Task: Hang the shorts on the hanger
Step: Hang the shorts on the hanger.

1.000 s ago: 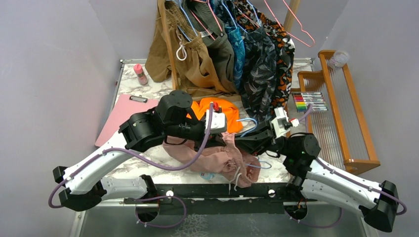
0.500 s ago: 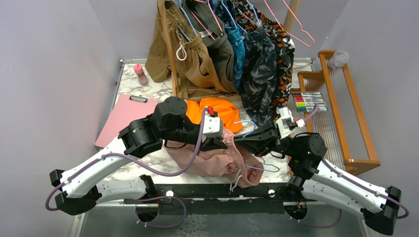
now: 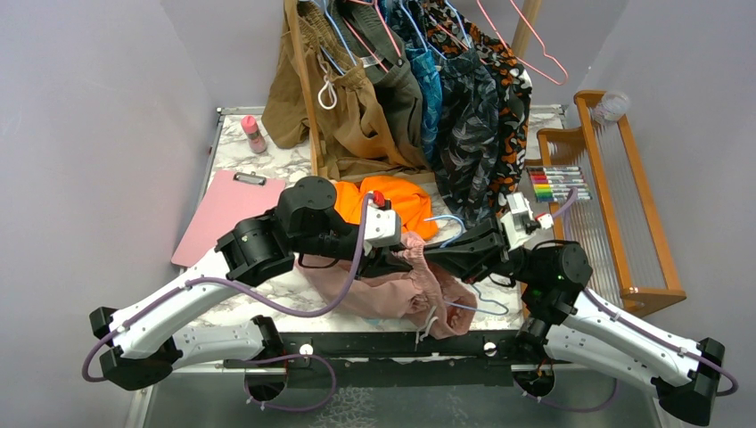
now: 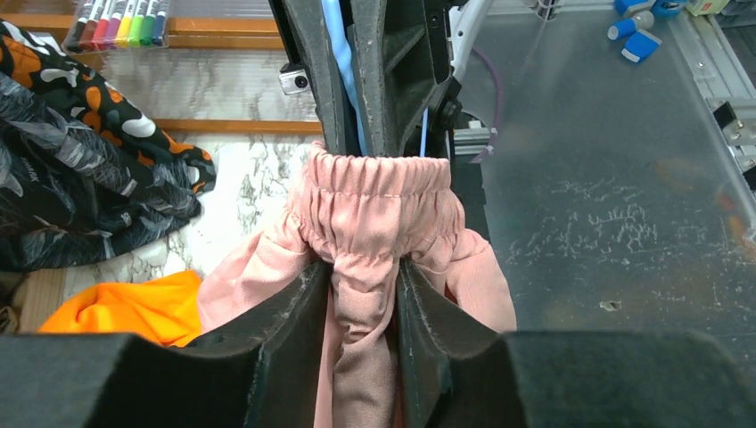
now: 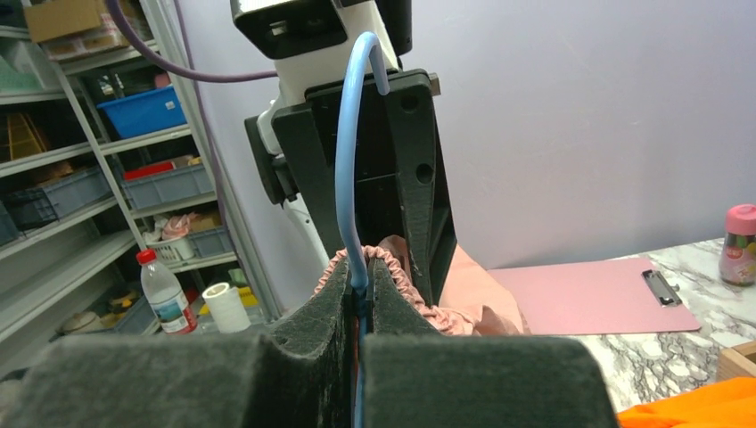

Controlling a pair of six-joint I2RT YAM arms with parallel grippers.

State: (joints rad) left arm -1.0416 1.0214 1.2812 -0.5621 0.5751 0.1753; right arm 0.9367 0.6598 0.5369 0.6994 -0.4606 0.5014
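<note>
The left gripper (image 4: pixel 361 290) has a bunched fold of the pink shorts (image 4: pixel 379 201) between partly open jaws, with the waistband just past its tips at mid-frame. Opposite, the right gripper (image 5: pixel 359 290) has its jaws closed tight on the wire of the light blue hanger (image 5: pixel 342 160).

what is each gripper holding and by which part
Left gripper is partly open around the shorts, with bunched fabric between its jaws just below the elastic waistband. Right gripper is shut on the hanger, gripping its wire below the curved end.
</note>
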